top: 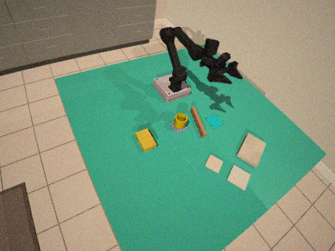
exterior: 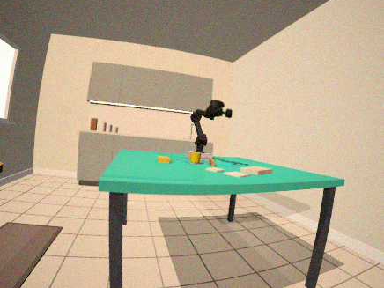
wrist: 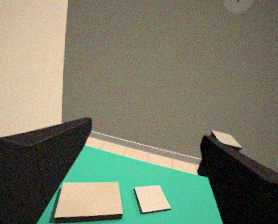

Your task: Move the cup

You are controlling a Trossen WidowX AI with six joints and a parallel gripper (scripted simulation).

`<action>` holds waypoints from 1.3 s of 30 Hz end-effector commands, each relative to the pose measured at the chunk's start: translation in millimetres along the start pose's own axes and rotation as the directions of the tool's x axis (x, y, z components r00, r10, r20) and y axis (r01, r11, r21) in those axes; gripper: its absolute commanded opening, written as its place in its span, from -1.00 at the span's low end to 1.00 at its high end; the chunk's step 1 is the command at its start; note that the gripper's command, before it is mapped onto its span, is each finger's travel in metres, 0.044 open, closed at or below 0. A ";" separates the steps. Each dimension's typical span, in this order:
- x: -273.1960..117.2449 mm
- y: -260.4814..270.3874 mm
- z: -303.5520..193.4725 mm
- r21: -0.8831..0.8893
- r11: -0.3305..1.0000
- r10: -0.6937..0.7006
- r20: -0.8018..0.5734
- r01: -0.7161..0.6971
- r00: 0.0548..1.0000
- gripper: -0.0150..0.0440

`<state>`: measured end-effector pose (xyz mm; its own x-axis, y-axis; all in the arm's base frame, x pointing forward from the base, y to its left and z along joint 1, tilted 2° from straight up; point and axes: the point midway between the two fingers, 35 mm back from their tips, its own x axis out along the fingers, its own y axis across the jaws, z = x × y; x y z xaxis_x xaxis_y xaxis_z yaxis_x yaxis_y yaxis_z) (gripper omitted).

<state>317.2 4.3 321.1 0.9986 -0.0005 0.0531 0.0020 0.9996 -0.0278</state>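
The yellow cup (top: 180,120) (exterior: 195,158) stands upright on the purple-grey pad (top: 174,126). Its inside is dark and the marbles cannot be made out. The other pad (top: 214,121) (exterior: 226,165) is cyan and lies flat to the right of the cup, with nothing on it. My gripper (top: 237,80) (wrist: 146,132) is open and empty, raised high above the mat, well away from the cup and behind and right of the cyan pad in the top view. Neither the cup nor the pads show in the wrist view.
An orange-brown bar (top: 198,122) (exterior: 212,162) lies between the two pads. A yellow block (top: 146,140) (exterior: 164,159) lies left of the cup. A large beige block (top: 251,150) (wrist: 89,200) and two smaller beige tiles (top: 213,163) (top: 239,177) lie toward the front right.
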 end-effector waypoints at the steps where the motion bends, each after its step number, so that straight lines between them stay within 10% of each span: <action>1: 1.4 -2.0 -3.9 -0.017 1.000 -0.006 -0.018 0.006 1.000 0.78; 11: -15.0 -88.7 -161.7 -0.475 0.835 -0.188 -0.720 -0.278 0.668 0.07; 23: -132.0 -117.7 -247.8 0.044 0.600 0.026 -0.999 -0.798 -0.036 0.07; 39: -134.9 -114.0 -251.4 0.074 0.587 0.043 -0.997 -0.806 -0.060 0.07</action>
<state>195.9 -117.4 69.1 0.0010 0.0043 -1.0000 -0.8031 0.5959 0.0018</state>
